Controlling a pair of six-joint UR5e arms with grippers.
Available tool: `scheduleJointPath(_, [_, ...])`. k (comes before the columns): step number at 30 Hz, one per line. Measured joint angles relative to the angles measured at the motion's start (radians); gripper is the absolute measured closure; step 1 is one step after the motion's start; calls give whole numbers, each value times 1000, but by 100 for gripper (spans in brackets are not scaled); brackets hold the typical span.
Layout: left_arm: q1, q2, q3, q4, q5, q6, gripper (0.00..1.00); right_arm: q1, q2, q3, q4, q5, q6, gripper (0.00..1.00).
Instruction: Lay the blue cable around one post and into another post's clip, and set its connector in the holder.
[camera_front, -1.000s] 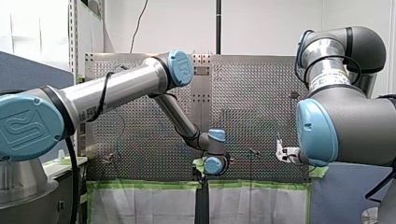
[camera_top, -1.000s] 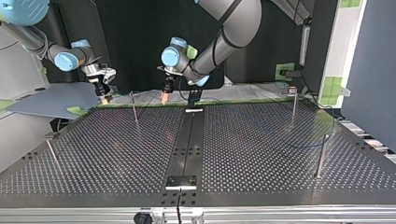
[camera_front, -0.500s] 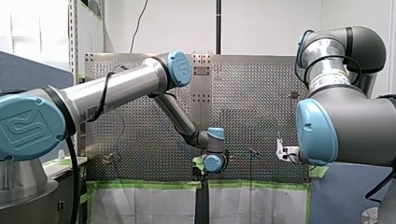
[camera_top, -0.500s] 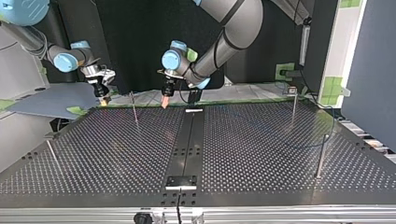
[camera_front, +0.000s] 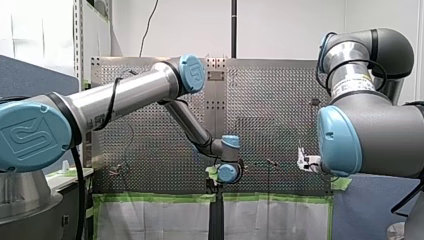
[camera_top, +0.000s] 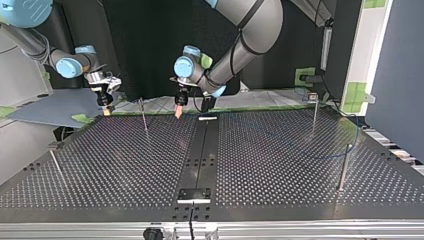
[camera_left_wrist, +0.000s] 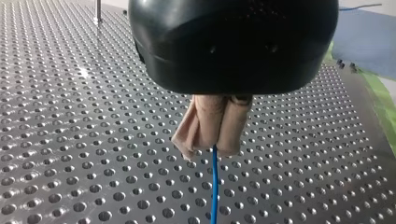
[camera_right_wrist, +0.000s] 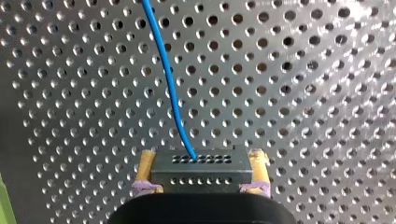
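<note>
In the left wrist view my left gripper has its beige pads shut on the blue cable, which runs on ahead over the perforated table. In the right wrist view my right gripper is shut on a black connector, held between yellow pads, and the cable leaves its top. In the top view my left gripper hangs at the far edge near the centre strip. My right gripper hangs further to that view's left. A faint cable loop lies at the right.
Thin posts stand on the plate in the top view: one between the grippers, two at the right, one at the left. A black holder sits on the centre strip by the near edge.
In the top view my left gripper has edged slightly right and lower. My right gripper has drifted a little to that view's left. Both grips are unchanged.
</note>
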Motion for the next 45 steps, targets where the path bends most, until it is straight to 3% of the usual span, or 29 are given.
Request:
scheduleJointPath(5, [4,0,8,-17,-1,5,98,-5,0,-3,-4,28,0,100])
scheduleJointPath(10, [11,0,14,-28,4,5,98,-8,0,-10,-6,37,1,100])
scheduleJointPath(17, [22,0,32,-51,16,6,98,-9,1,-23,-15,34,7,100])
scheduleJointPath(26, [32,0,62,-92,34,6,98,-5,3,-31,-38,8,8,100])
scheduleJointPath(39, [43,0,66,-102,51,6,98,-6,7,-56,-39,66,3,100])
scheduleJointPath(44, [46,0,66,-105,63,3,98,-5,8,-60,-35,71,1,100])
scheduleJointPath(45, [47,0,66,-106,70,1,93,-5,8,-60,-33,72,-1,100])
